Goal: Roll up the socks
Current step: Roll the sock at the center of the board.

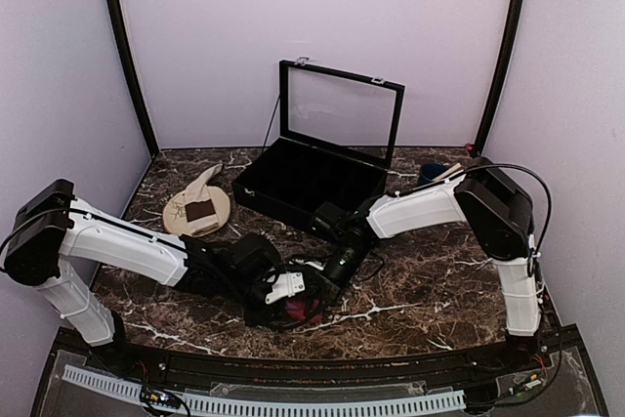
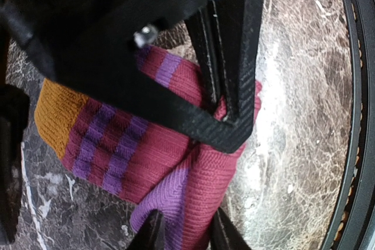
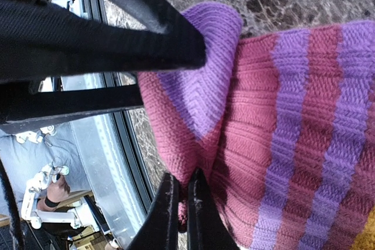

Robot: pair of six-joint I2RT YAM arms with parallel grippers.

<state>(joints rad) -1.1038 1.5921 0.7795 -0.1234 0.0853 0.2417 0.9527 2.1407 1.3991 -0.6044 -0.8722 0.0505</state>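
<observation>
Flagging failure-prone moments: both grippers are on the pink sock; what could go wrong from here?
The right gripper pinches only a thin edge of the pink sock; it may slip free.
The left gripper grips a fold close beside it, so the two could collide.
The cream sock lies apart on the plate, so the pair may not get rolled together.

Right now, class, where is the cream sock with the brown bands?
In the top view, the cream sock lies across the round plate at the back left of the table, just left of the open black case.
</observation>
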